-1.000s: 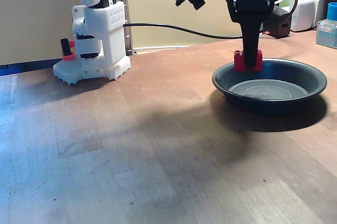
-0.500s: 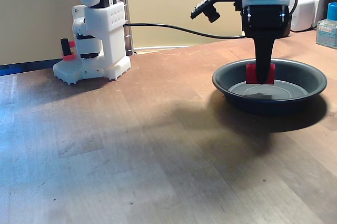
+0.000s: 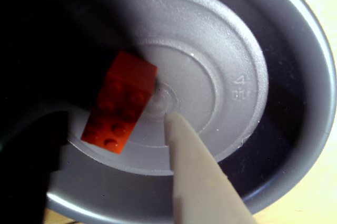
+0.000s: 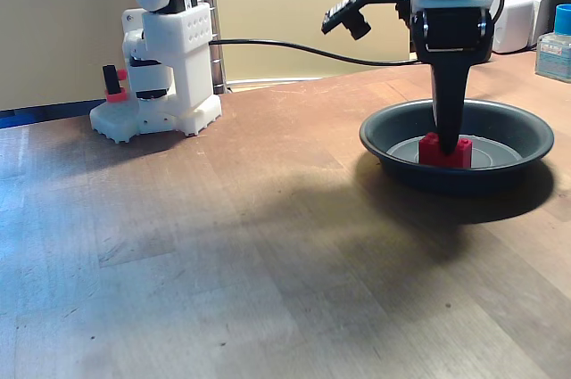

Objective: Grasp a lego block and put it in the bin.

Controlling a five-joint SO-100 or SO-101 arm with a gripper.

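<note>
Lego block (image 3: 120, 102) lies in bin (image 3: 295, 50), jaws parted.

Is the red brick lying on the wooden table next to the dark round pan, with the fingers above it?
Not quite. The red brick lies inside the dark round pan, on its floor, not on the wooden table. The fixed view shows it; the wrist view does too. The fingers are above it, as you said.

Fixed view: uneven light, cool blue at left, warmer at right; broad soft shadows lay on table (image 4: 223, 245) under arm; slight softness throughout. Wrist view: left side heavily dark, finger (image 3: 195, 176) blurred, glare along bin (image 3: 295, 18) rim.
</note>
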